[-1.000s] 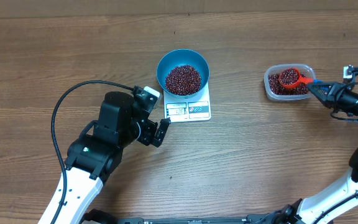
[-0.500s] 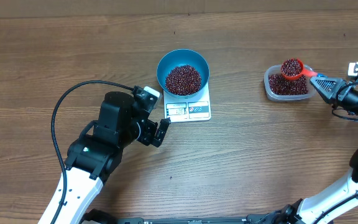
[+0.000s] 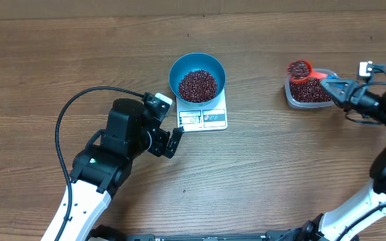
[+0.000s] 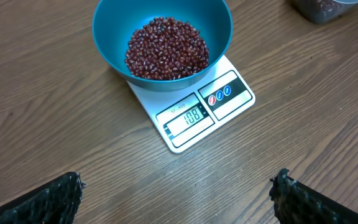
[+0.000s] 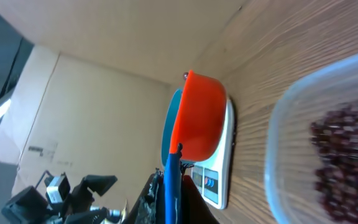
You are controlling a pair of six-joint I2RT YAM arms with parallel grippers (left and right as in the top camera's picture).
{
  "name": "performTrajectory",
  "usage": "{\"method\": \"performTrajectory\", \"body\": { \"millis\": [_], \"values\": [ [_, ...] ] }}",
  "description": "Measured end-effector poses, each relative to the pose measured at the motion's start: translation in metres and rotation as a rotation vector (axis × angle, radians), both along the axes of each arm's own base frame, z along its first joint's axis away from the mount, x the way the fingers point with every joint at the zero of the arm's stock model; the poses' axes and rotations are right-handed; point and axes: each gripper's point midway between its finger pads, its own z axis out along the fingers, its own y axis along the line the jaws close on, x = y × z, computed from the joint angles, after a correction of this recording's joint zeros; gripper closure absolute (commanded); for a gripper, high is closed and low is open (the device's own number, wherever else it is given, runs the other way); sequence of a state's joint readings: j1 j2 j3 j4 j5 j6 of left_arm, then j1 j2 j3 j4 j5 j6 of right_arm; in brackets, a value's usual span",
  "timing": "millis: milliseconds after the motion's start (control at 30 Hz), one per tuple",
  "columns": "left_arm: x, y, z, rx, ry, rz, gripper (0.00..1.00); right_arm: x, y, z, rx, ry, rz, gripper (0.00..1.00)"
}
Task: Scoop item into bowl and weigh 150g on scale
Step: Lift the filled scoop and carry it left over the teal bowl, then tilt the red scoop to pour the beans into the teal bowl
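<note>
A: Where is the work set?

B: The round deep bright-blue bowl point(image 3: 197, 77) is seated on the small flat white rectangular kitchen scale point(image 3: 204, 118), mid-table. A mound of small dark red-maroon beans point(image 4: 166, 48) is held in it. The display point(image 4: 190, 117) is read as about 108, though the digits are small and this is not certain.

A: And the grippers?

B: The right gripper point(image 3: 334, 87) is clamped on the handle of the small red plastic scoop point(image 3: 300, 69). The scoop is heaped with beans and is held above the left rim of the clear rounded-rectangular plastic tub point(image 3: 289, 97), well apart from the bowl. The left gripper point(image 4: 176, 186) is spread wide and empty, parked near the scale, with nothing touched.

A: Step in hand?

B: It is judged to be the transfer of a loaded scoop from tub to bowl. The target is not yet met.

A: What is called for next?

B: The scoop must be kept level across the brown wooden table point(image 3: 280, 174) and brought over the bowl. It should then be tipped gradually while the display is watched. Beans spilled beside the bowl and an overshoot are the risks to be guarded against.
</note>
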State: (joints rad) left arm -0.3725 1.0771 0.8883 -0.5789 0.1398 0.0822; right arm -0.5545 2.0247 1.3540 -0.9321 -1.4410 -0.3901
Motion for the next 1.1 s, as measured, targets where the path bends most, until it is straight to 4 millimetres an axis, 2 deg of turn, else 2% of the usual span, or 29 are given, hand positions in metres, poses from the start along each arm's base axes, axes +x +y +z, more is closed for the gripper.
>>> {"method": "performTrajectory", "body": {
  "millis": [267, 500, 700, 1100],
  "values": [
    [0.0, 0.0, 0.0, 0.0, -0.001, 0.0, 0.0, 0.002, 0.073, 0.0, -0.001, -0.004, 0.18, 0.96],
    [0.0, 0.0, 0.0, 0.0, 0.0, 0.0, 0.0, 0.0, 0.128, 0.002, -0.013, -0.053, 0.32, 0.96],
    [0.0, 0.0, 0.0, 0.0, 0.0, 0.0, 0.0, -0.005, 0.155, 0.006, 0.001, -0.082, 0.388, 0.96],
    [0.0, 0.0, 0.0, 0.0, 0.0, 0.0, 0.0, 0.007, 0.182, 0.015, 0.003, -0.159, 0.454, 0.96]
  ]
}}
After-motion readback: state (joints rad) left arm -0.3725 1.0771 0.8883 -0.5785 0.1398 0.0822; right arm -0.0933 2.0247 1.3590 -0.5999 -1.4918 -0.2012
